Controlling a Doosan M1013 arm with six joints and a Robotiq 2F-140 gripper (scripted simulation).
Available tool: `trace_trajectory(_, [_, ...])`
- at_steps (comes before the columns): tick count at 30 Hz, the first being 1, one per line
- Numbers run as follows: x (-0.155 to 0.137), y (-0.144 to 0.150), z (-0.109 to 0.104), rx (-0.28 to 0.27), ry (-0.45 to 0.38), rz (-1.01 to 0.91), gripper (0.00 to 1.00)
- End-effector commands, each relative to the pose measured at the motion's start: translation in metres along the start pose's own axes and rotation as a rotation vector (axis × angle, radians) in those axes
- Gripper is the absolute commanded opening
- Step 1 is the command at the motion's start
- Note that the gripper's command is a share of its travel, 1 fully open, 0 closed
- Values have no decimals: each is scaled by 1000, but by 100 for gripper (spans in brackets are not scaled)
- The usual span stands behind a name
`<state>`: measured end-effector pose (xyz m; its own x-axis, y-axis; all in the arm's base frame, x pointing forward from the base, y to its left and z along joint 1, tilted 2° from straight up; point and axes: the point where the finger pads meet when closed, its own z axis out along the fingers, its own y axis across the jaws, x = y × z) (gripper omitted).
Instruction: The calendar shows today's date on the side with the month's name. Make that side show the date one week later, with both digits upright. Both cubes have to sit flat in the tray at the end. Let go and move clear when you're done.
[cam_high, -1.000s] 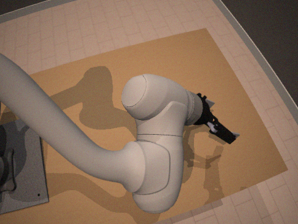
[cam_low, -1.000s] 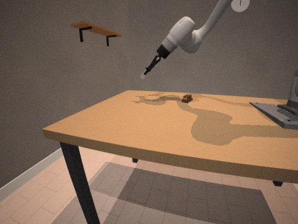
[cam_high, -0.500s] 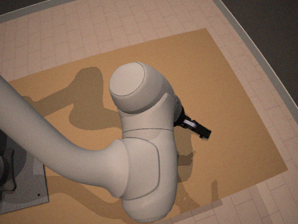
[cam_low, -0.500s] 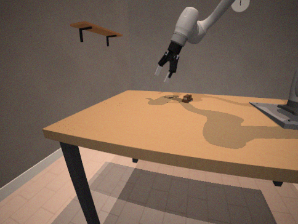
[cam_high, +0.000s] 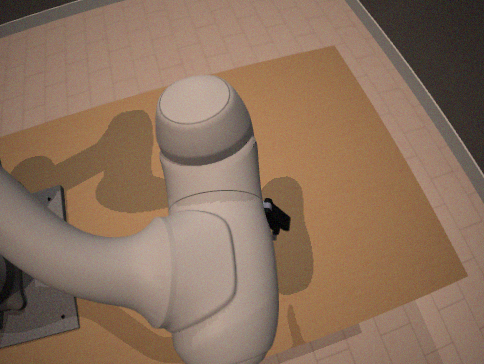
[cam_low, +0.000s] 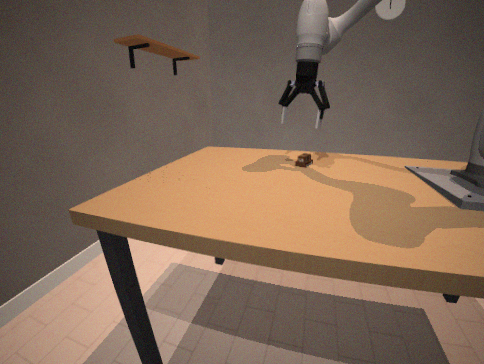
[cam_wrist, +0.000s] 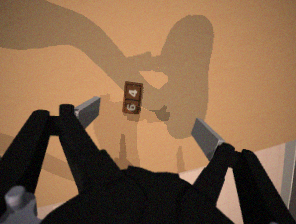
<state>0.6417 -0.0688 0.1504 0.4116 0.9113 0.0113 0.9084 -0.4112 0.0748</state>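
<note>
Table (cam_high: 390, 200) (cam_low: 225, 200) (cam_wrist: 250, 75) first: we see its tan top spread out below the gripper (cam_high: 277, 218) (cam_low: 300, 123) (cam_wrist: 147, 116), which hangs well above it. Our arm (cam_high: 210, 250) (cam_low: 311, 25) comes next, pale and bulky, reaching down to the gripper from above; in the top view it hides most of the gripper from us. The base (cam_high: 70, 320) (cam_low: 462, 200), a grey plate, sits on the table well to the right of the gripper in the exterior view. In that same view we find the shelf (cam_low: 160, 47) on the wall, left of the gripper and higher than its fingertips, with 2 black brackets.

Our gripper points down with its 2 fingers spread wide and nothing between them. Smallest is the calendar (cam_low: 303, 160) (cam_wrist: 132, 98), dark brown, on the table below the gripper and well apart from it. From the wrist we see it between the 2 fingers, nearer the left one in the picture. We make out 2 pale digits, 4 and what looks like 6, both lying sideways in that view. We cannot tell which side carries the month's name.
</note>
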Motion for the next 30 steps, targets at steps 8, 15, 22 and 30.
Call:
trace_trajectory(8, [-19,-25,-9,57,-48,-76,100])
trace_trajectory(15, [-19,-25,-9,57,-48,-76,100])
trace_trajectory(22, [-20,-27,21,57,-48,-76,100])
trace_trajectory(30, [-21,-27,24,57,-48,-76,35])
